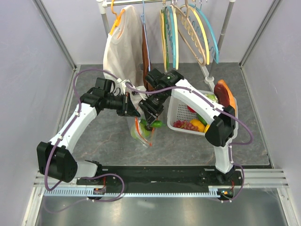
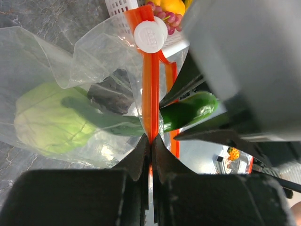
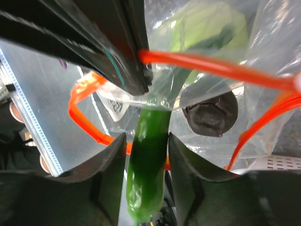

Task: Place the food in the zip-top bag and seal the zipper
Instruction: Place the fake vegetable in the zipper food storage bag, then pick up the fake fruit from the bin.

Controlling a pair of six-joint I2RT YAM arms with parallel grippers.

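The zip-top bag (image 1: 141, 133) hangs open between my grippers. My left gripper (image 2: 150, 140) is shut on its orange-red zipper (image 2: 150, 89), below the white slider (image 2: 150, 34); in the top view this gripper (image 1: 133, 110) is at the bag's upper edge. My right gripper (image 3: 146, 136) is opening around a long green vegetable (image 3: 148, 165), whose tip pokes through the bag's mouth past the zipper (image 3: 211, 68). It also shows in the left wrist view (image 2: 188, 110) and the top view (image 1: 157, 124). A pale green leafy food (image 2: 51, 120) and a dark item (image 3: 210, 113) lie inside the bag.
A white slotted basket (image 1: 181, 111) right of the bag holds grapes (image 1: 180, 125), a yellow piece (image 1: 197, 125) and other food. A rack behind carries a white garment (image 1: 120, 47) and coloured hangers (image 1: 188, 33). Grey walls stand on both sides.
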